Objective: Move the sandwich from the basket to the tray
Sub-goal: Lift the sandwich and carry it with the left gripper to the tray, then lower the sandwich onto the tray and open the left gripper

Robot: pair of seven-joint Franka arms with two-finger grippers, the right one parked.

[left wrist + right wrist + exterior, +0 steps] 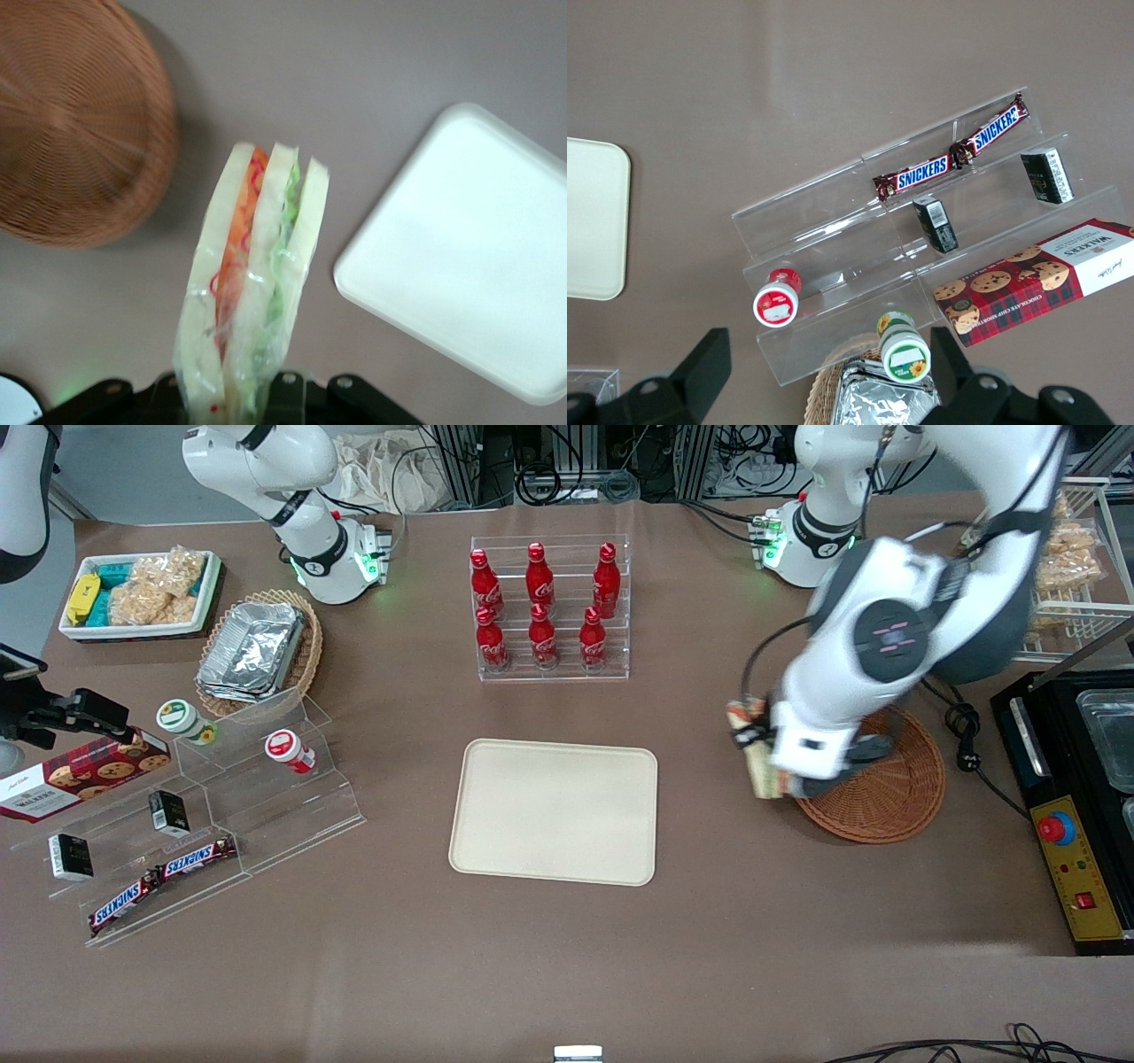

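My left gripper (764, 766) is shut on the wrapped sandwich (760, 775) and holds it in the air between the basket and the tray. In the left wrist view the sandwich (252, 292) hangs from the gripper (237, 400), its pale bread with orange and green layers showing. The reddish-brown wicker basket (890, 788) lies empty just beside the gripper, toward the working arm's end; it also shows in the left wrist view (75, 124). The cream tray (555, 811) lies empty at the table's middle, also seen in the left wrist view (469, 248).
A clear rack of cola bottles (545, 607) stands farther from the front camera than the tray. A clear stepped shelf with snacks (190, 824) and a tan basket of foil containers (257, 651) lie toward the parked arm's end. A black control box (1076, 815) stands beside the basket.
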